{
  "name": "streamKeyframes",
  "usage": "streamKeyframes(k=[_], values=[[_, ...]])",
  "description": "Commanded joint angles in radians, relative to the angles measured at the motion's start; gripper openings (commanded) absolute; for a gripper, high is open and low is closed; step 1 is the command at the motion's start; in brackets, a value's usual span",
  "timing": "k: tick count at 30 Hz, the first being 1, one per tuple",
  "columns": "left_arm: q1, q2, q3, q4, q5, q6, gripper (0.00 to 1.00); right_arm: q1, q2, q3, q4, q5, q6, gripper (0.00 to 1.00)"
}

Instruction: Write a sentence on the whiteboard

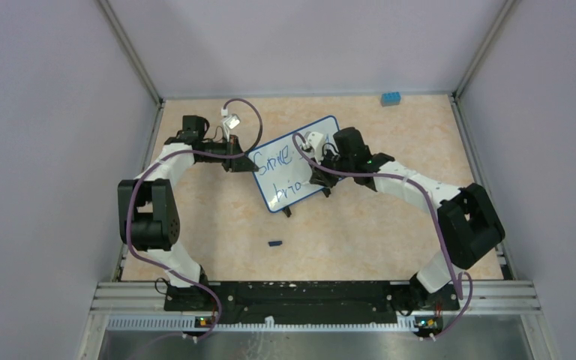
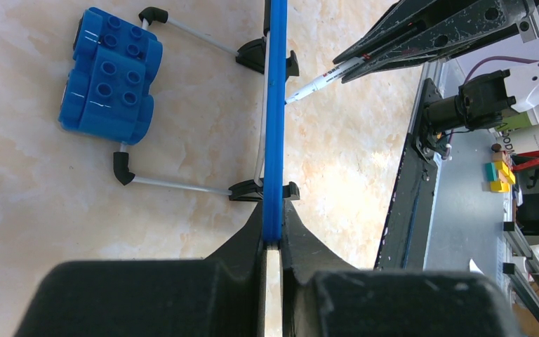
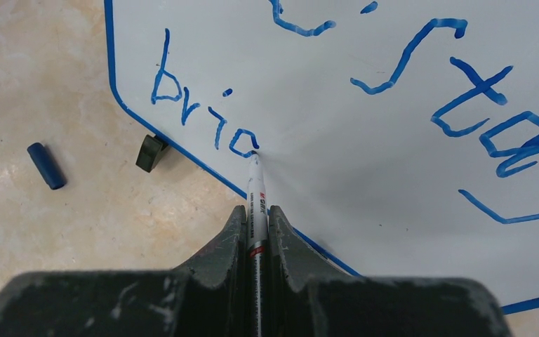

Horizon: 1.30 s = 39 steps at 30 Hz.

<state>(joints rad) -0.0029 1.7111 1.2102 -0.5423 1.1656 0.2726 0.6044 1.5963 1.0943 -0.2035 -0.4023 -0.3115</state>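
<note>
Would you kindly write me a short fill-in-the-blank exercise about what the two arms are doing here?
1. The right gripper is shut on a ____.
2. The left gripper clamps the edge of the ____.
3. A small dark-blue ____, pulled off, lies on the table.
Missing words: marker; whiteboard; cap.

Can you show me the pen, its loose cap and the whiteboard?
pen (image 3: 255, 193): right wrist view, white barrel just behind the tip.
cap (image 3: 45, 166): right wrist view, middle of the dark blue tube.
whiteboard (image 3: 365, 182): right wrist view, bare white writing surface.
</note>
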Motion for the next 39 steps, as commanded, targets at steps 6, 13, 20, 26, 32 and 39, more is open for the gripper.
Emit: streamKeyframes(k=[6,13,20,26,32,39], values=[[-0.011,0.006,0.016,-0.012,-0.014,0.04,0.0,-0.018,-0.017,0.022,0.059,0.047,-0.023,0.0],[-0.011,0.004,0.014,-0.01,-0.012,0.042,0.0,-0.017,-0.022,-0.042,0.077,0.057,-0.032,0.0],[-0.01,0.001,0.009,-0.004,-0.012,0.04,0.0,-0.001,-0.021,-0.072,0.081,0.056,-0.034,0.0],[-0.011,0.0,0.009,-0.007,-0.011,0.045,0.0,0.021,-0.011,-0.075,0.089,0.051,-0.023,0.0],[-0.011,0.001,0.01,-0.009,-0.009,0.045,0.0,0.057,0.002,-0.059,0.085,0.053,-0.022,0.0],[-0.011,0.0,0.008,-0.008,-0.009,0.045,0.0,0.074,0.012,-0.006,0.065,0.035,-0.006,0.0]])
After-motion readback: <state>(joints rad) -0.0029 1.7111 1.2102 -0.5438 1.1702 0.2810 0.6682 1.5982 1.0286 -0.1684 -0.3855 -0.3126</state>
